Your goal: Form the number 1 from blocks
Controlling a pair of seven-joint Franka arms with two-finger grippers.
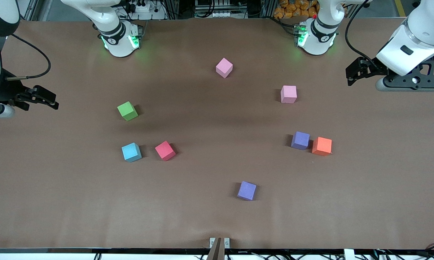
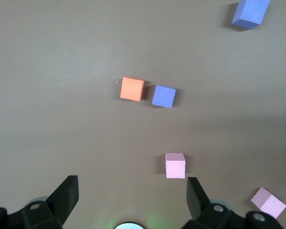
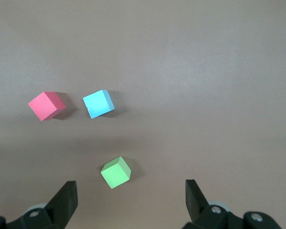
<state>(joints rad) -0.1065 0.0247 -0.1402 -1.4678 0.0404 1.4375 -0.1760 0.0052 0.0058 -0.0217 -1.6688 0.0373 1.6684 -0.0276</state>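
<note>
Eight blocks lie scattered on the brown table. One pink block [image 1: 224, 67] [image 2: 268, 202] sits closest to the arm bases, and a second pink block [image 1: 288, 94] [image 2: 175, 165] lies nearer the camera. A purple block [image 1: 300, 140] [image 2: 163, 96] sits just beside the orange block [image 1: 321, 146] [image 2: 132, 89]. Another purple block [image 1: 246, 190] [image 2: 250, 12] lies nearest the camera. Toward the right arm's end are the green block [image 1: 127, 111] [image 3: 116, 172], the light blue block [image 1: 131, 152] [image 3: 98, 103] and the red block [image 1: 165, 150] [image 3: 46, 105]. My left gripper [image 1: 349, 75] [image 2: 132, 195] hangs open and empty over its end of the table. My right gripper [image 1: 54, 101] [image 3: 131, 198] does the same at its end.
The two arm bases [image 1: 121, 39] [image 1: 316, 34] stand along the table's edge farthest from the camera. A small bracket [image 1: 219, 242] sits at the edge nearest the camera. Brown paper [image 1: 209, 119] covers the whole tabletop.
</note>
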